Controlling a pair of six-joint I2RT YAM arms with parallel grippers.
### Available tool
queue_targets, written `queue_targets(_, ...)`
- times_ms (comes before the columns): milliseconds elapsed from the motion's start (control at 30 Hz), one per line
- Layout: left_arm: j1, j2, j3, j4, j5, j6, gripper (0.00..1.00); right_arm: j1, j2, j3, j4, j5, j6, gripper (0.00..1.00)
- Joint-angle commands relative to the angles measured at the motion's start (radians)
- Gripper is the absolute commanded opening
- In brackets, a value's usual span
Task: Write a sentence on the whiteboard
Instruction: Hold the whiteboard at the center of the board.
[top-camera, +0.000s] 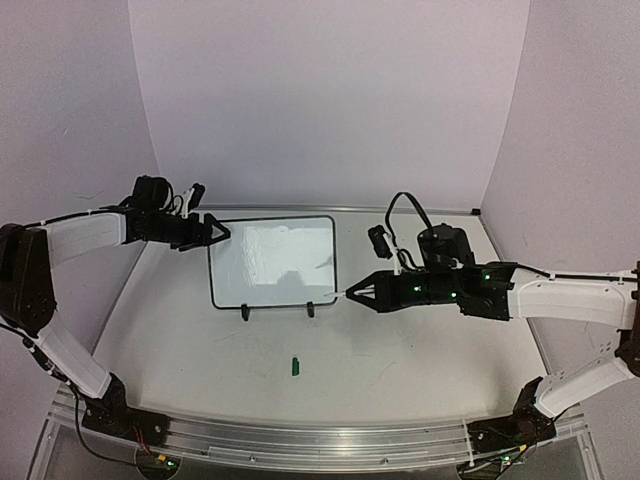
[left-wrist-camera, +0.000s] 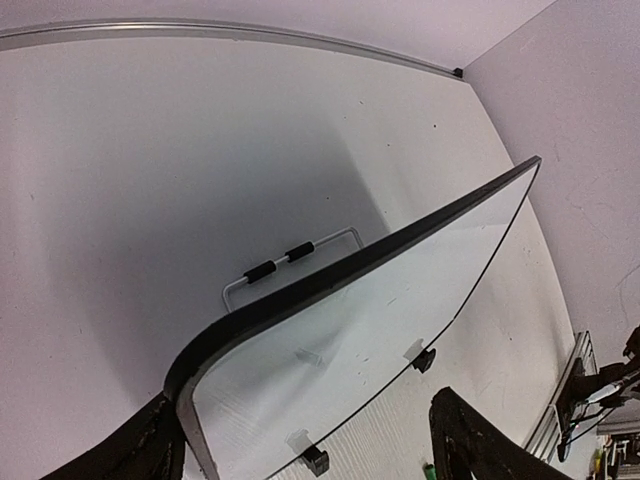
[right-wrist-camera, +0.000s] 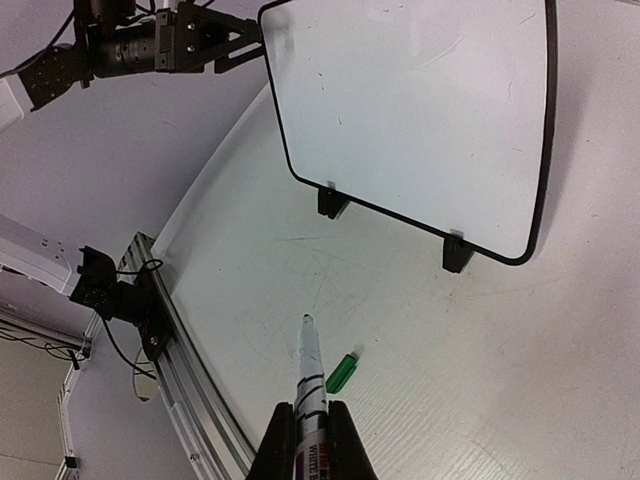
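The whiteboard stands upright on two black feet at mid table, tilted back. No sentence is in view: its face shows only glare and faint specks. My left gripper is open at the board's upper left corner, which sits between the spread fingers, close to the left one. To the right of the board, my right gripper is shut on an uncapped white marker. Its tip points left at the board's lower right corner, just short of it.
A green marker cap lies on the table in front of the board. A wire stand props the board from behind. An aluminium rail runs along the near edge. Walls close off the back and sides.
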Motion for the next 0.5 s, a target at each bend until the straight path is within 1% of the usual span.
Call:
queue_targets(0,-0.040,-0.048,-0.022,-0.026,0.004,0.004,0.82,0.010,-0.012,-0.002,0.052,0.008,0.000,0.00)
queue_targets(233,-0.062,-0.118,-0.077,-0.075,0.002,-0.022,0.82,0.012,-0.006,0.001,0.052,0.005,-0.001,0.00)
queue_targets(467,-0.064,-0.151,-0.114,-0.080,0.021,-0.060,0.82,0.018,0.021,0.026,0.052,0.008,-0.005,0.00)
